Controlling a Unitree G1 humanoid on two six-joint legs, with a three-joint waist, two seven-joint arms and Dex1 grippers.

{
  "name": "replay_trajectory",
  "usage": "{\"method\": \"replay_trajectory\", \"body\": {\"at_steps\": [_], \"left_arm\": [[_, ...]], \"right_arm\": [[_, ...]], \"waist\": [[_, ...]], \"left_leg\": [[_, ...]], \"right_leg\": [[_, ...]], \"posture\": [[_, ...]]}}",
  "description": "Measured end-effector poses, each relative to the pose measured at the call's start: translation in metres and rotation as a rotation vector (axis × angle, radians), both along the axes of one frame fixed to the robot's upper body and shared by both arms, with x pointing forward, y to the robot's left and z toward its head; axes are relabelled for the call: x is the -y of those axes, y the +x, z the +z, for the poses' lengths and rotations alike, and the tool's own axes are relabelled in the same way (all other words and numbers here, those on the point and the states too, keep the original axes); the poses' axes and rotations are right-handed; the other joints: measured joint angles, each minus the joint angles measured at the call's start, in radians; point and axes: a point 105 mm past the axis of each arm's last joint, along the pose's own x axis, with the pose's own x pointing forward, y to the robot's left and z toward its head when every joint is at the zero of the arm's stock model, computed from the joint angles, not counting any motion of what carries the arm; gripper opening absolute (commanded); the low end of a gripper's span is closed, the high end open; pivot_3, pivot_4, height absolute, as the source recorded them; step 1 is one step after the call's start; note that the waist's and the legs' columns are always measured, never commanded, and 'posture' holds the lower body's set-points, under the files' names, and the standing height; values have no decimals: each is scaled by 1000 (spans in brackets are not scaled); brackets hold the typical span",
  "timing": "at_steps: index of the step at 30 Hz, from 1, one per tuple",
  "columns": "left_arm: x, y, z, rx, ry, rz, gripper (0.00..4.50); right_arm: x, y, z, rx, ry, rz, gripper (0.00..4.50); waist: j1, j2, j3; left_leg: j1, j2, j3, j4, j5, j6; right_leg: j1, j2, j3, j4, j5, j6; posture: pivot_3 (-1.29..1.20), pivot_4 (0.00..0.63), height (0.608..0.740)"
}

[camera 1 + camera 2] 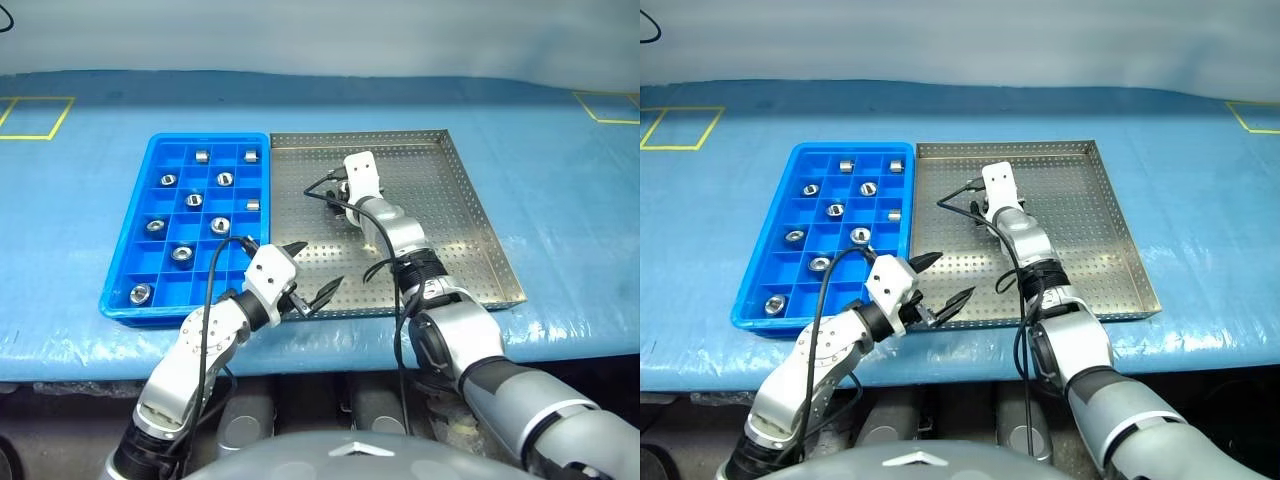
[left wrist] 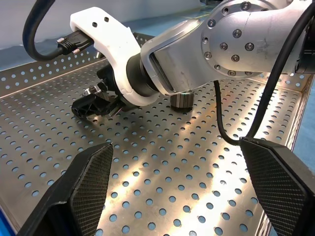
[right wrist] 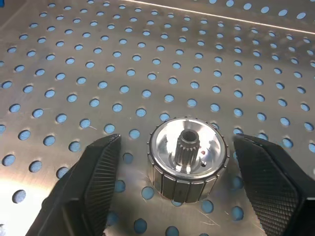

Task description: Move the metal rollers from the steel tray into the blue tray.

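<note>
Hovering at lower centre of the head view, the left gripper (image 1: 313,279) has its fingers spread wide, nothing between them, over the near edge of the steel tray (image 1: 470,250). Farther up, near frame centre, the right gripper (image 3: 184,187) sits low over that tray, jaws apart, straddling one upright roller (image 3: 187,157) without touching it. At left, the blue tray (image 1: 125,262), touching the steel tray's side, holds ten rollers (image 1: 181,254) in separate compartments.

steel tray (image 1: 470,240): perforated shiny metal | blue tray (image 1: 140,225): glossy plastic | metal rollers (image 3: 188,157): polished, ribbed
</note>
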Motion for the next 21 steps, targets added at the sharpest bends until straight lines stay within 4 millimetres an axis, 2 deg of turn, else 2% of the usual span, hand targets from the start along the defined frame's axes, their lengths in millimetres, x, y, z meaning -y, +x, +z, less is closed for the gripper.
{"method": "replay_trajectory", "body": {"at_steps": [4, 5, 10, 13, 15, 18, 21], "left_arm": [[-1, 1, 0, 1, 0, 8, 4500], [-1, 1, 0, 0, -1, 10, 4500], [-6, 3, 0, -3, -16, 57, 4500], [-19, 8, 3, 8, -31, 129, 4500], [-30, 10, 7, 25, -36, 175, 4500], [-52, 7, 18, 59, -47, 268, 4500], [-70, 3, 22, 80, -20, 334, 4500]], "right_arm": [[-4, -1, -1, 4, 9, 12, 1797], [-4, -1, -1, 4, 10, 13, 1707], [-5, -6, 1, 22, 36, 28, 1711], [-12, -12, 19, 80, 67, 79, 1711], [-24, -17, 40, 144, 89, 136, 1711], [-52, -33, 75, 239, 114, 285, 1711], [-82, -50, 90, 272, 134, 415, 1711]], "waist": [[0, 0, 0], [0, 0, 0], [0, 1, 0], [-2, 3, 2], [-5, 4, 3], [-6, 4, 3], [1, 4, 2]], "left_leg": [[0, 0, 0, 0, 0, 0], [0, 0, 0, 0, 0, 0], [-2, 0, 0, 0, 0, 0], [-3, 0, -1, -1, 0, 0], [-3, 1, -1, -1, 0, 0], [-2, 2, -1, -2, 0, 0], [-2, 2, -3, -2, 0, 0]], "right_leg": [[0, 0, 0, 0, 0, 0], [0, 0, 0, 0, 0, 0], [-2, 0, 0, 0, 0, 0], [-3, 0, 0, 0, 3, 4], [-4, 0, 0, 0, 3, 4], [-4, 1, 0, 0, 2, 4], [-3, 2, -2, 0, 1, 2]], "posture": [[110, 150, 740], [103, 150, 740], [100, 150, 740], [100, 150, 740], [111, 150, 740], [147, 150, 740], [186, 150, 740]]}}
